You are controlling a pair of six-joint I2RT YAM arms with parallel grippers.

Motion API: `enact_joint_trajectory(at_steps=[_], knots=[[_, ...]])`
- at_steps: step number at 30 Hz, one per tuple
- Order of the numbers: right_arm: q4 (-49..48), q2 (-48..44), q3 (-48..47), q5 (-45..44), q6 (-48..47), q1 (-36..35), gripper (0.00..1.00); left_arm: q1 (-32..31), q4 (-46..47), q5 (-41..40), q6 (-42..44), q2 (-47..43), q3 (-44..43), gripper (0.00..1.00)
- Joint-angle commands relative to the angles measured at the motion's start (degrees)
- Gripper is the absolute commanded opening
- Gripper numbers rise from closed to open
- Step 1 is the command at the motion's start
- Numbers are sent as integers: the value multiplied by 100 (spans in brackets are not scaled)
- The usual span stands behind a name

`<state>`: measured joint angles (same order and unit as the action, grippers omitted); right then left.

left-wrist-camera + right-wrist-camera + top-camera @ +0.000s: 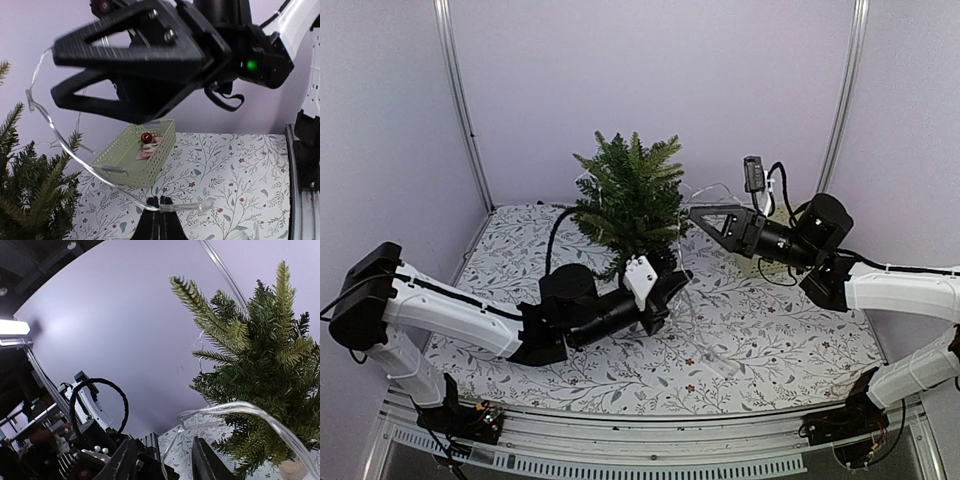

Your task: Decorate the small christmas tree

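Small christmas tree (630, 200) bristly and matt; cord (180, 206) clear, glossy.

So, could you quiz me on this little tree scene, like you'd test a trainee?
1. True or false: the left tool pinches the clear cord.
2. Fill in: the right tool, pointing toward the small christmas tree, has its jaws ____.
3. Where is the red ball? A on the tree; B in the green basket; C in the left tool.

Key: 1 true; 2 open; 3 B.
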<state>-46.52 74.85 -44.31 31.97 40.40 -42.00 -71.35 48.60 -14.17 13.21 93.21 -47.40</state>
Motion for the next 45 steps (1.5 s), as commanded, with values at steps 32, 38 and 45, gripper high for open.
enact_joint_trajectory(at_steps=[32,38,45], knots=[[878,-1659,2898,560,-2470,-54,85,383,-554,1303,-662,-993,266,0],[636,-2194,3266,553,-2285,-55,87,451,-545,1277,-730,-976,283,0],[1419,-3043,3350,-262,-1962,106,87,515,-542,1329,-803,-1069,278,0]])
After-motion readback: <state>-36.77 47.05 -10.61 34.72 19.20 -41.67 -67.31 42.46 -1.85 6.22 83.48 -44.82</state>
